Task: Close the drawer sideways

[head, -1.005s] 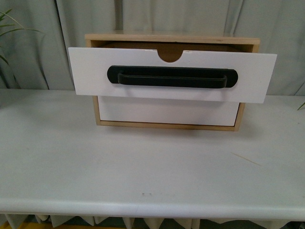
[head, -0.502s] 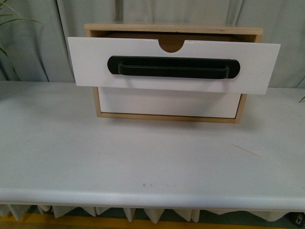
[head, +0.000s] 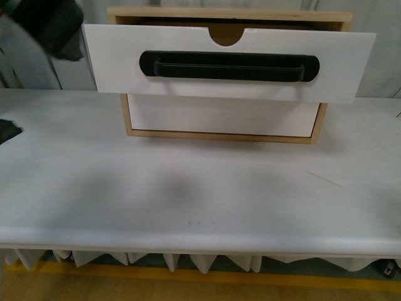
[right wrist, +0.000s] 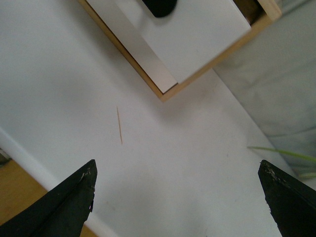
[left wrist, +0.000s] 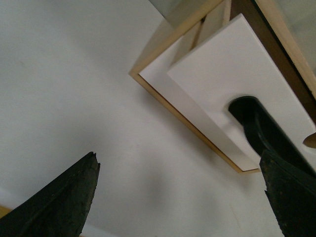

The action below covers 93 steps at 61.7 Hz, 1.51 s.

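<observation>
The drawer (head: 113, 59) is the upper one of a small wooden cabinet (head: 219, 136). Its white front stands pulled out, with a long black bar handle (head: 229, 66) and a half-round notch (head: 225, 34). In the left wrist view, my left gripper (left wrist: 178, 158) is open and empty above the table, short of the drawer (left wrist: 237, 64) and its handle (left wrist: 261, 123). In the right wrist view, my right gripper (right wrist: 177, 165) is open and empty over the table, away from the drawer's other end (right wrist: 202, 29). A dark blurred part of my left arm (head: 47, 25) shows at the upper left.
A plain white drawer front (head: 219, 115) without a handle sits shut below. The cabinet stands at the back of a white table (head: 200, 207), with a grey curtain behind it. A thin stick-like mark (head: 324, 179) lies right of centre. A plant leaf (right wrist: 281, 152) is near the right side.
The view has tilted down, so the cabinet sits higher in the frame. A dark part of my left arm has come in at the upper left. The drawer stays pulled out.
</observation>
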Tool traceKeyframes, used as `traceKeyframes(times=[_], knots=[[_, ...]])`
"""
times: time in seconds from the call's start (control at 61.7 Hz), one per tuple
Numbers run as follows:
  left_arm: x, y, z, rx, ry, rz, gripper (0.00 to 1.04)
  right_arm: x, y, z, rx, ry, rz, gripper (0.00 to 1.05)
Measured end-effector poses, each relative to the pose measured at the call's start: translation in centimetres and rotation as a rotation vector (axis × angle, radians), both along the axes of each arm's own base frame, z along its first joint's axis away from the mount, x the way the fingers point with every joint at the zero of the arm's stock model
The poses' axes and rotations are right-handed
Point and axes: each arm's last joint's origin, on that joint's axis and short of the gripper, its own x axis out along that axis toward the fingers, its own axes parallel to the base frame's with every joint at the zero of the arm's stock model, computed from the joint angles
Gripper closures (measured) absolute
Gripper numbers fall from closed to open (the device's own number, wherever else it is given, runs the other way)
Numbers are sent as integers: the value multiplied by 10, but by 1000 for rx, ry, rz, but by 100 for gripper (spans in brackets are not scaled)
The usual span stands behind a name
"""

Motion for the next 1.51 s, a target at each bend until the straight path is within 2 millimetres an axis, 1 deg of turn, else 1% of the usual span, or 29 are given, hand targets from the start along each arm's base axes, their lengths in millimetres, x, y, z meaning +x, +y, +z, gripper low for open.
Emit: traceKeyframes(times=[0.194,0.356,0.454,0.681,0.924,1.021,1.167,1.507], knots=[[29,-17,0,-87,25,-16,6,19,15,-4,-82,-2,63,9],[45,-30,2,-126,30,-36,6,33,24,-6,-106,-8,88,9],[52,-34,3,-136,33,-42,6,41,29,-6,-109,-14,100,9],[64,-37,3,-155,36,-35,6,62,38,-5,-110,-19,109,9],[77,-38,0,-166,47,-26,6,80,46,-10,-112,1,132,9],[86,-40,0,-172,49,-32,6,89,50,-13,-113,9,141,9],[95,-43,1,-176,47,-36,6,100,52,-13,-111,6,142,9],[126,-50,2,-181,57,-37,6,124,53,-14,-108,-7,126,9]])
